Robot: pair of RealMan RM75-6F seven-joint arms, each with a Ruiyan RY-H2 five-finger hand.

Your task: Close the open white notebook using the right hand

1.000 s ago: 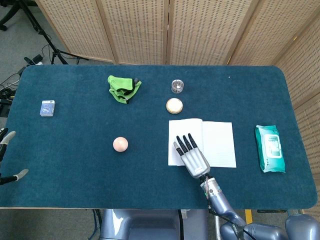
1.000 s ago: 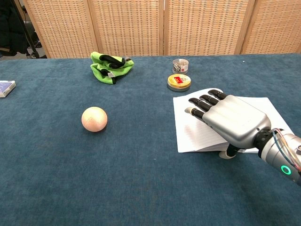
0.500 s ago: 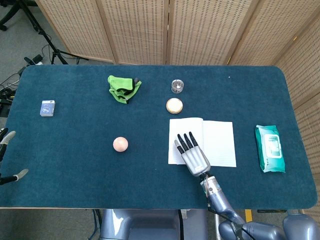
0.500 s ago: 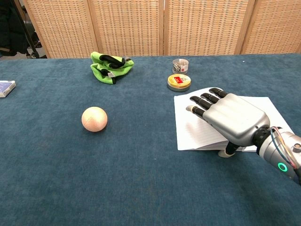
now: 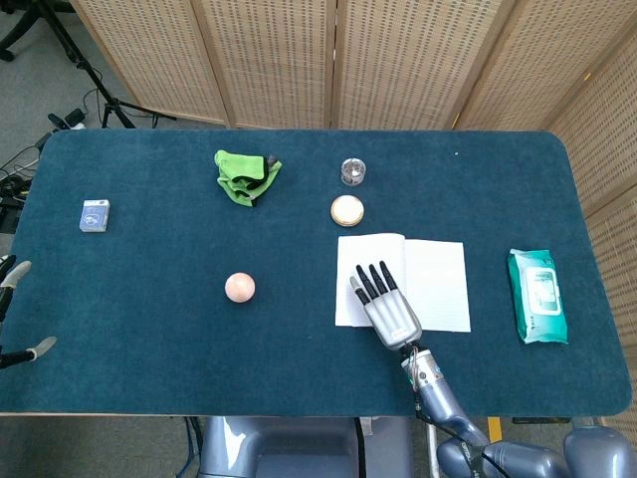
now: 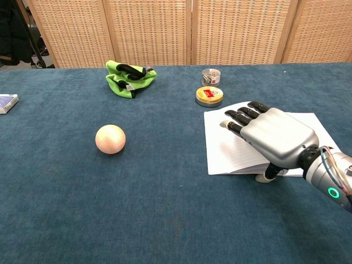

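On the blue felt table (image 5: 149, 229), right of centre, the open white lined notebook (image 5: 433, 279) is lying flat. Over its left page the silver right hand (image 5: 383, 304) is resting palm down, fingers (image 6: 239, 116) extended and holding nothing. Beyond it a round gold tin (image 5: 346, 210) is sitting.

Lab or studio set-up, blue felt surface (image 5: 149, 289) ringed by woven folding screens (image 5: 269, 60), tripod legs (image 5: 95, 90) and cables (image 5: 20, 164) on grey carpet floor (image 5: 30, 100)
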